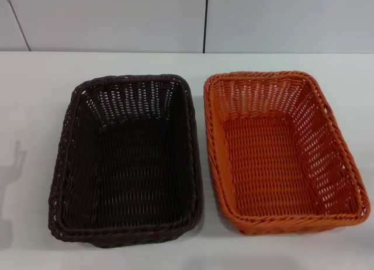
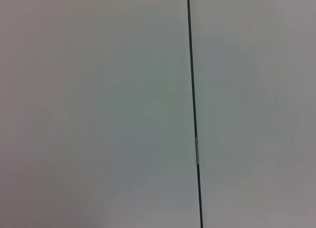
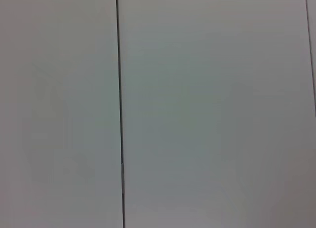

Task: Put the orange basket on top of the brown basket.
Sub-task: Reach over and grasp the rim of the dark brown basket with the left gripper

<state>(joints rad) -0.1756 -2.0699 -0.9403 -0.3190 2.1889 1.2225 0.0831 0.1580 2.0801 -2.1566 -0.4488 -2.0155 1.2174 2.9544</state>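
Side by side on the white surface (image 1: 35, 106), the orange basket (image 1: 280, 159) sits just right of the brown basket (image 1: 128, 165), neither pincer visible.

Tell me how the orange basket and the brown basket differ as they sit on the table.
Colour: the orange basket is bright orange, the brown basket nearly black.
Place: the orange basket sits on the robot's right, the brown basket on its left, side by side with a narrow gap.
Pose: in the head view the orange basket is turned slightly, the brown basket the other way.
Both are rectangular, woven, open-topped, empty, upright and of like size. Neither arm is in view.
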